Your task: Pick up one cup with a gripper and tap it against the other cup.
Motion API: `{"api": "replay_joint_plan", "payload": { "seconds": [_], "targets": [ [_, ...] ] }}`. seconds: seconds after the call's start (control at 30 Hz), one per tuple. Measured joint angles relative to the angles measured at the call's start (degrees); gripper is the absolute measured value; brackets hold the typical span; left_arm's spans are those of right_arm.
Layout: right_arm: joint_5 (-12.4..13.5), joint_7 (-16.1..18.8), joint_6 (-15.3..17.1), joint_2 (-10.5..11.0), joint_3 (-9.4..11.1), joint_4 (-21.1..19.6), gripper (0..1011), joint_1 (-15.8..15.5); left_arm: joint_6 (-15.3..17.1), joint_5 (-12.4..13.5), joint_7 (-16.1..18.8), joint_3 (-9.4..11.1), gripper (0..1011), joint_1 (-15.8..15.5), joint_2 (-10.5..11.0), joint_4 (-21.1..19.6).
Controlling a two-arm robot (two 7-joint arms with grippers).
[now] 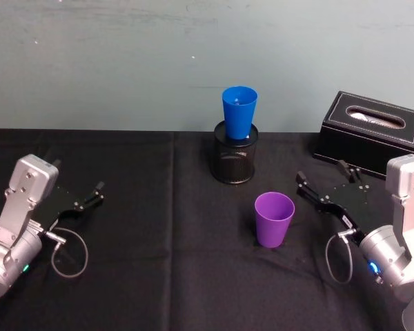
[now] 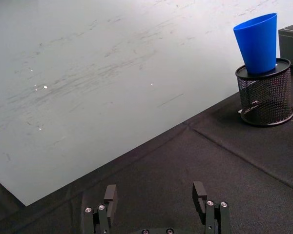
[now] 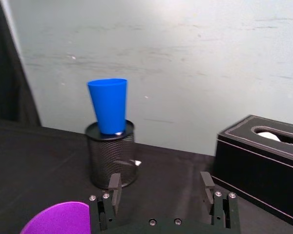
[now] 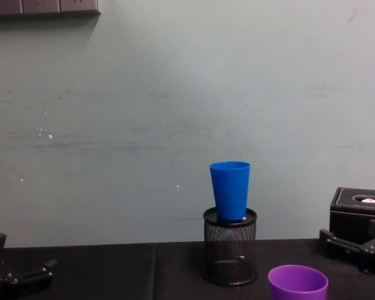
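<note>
Black cloth (image 1: 124, 276): R gripper (image 1: 328, 185) open, empty.

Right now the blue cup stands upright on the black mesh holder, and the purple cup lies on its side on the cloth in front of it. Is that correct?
Not quite. The purple cup does not lie on its side: the head view shows it standing upright, mouth up, on the black cloth. The rest holds: the blue cup stands upright on the black mesh holder, behind the purple cup.

pale scuffed wall (image 4: 144, 112), black tablecloth (image 1: 159, 276)
</note>
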Motion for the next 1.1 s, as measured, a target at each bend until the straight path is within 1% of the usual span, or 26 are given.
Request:
{"api": "replay_joint_plan", "payload": {
  "seconds": [0.17,0.33,0.67,0.87,1.1],
  "targets": [
    [-1.0,-1.3,0.9,-0.6,0.7,0.0,1003,-0.1,0.0,0.0,0.0,0.0,1011,0.0,0.0,0.0],
    [-2.7,-2.5,2.5,-1.3,1.3,0.3,1003,-0.1,0.0,0.0,0.0,0.0,1011,0.0,0.0,0.0],
    [-5.1,-3.1,5.6,-2.4,1.7,1.7,1003,0.3,0.0,0.0,0.0,0.0,1012,0.0,0.0,0.0],
    [-5.6,-3.3,7.0,-3.0,2.5,2.7,1003,0.6,0.0,0.0,0.0,0.0,1011,0.0,0.0,0.0],
    [-6.0,-3.3,7.3,-3.5,3.2,2.8,1003,0.5,0.0,0.0,0.0,0.0,1011,0.0,0.0,0.0]
  ]
}}
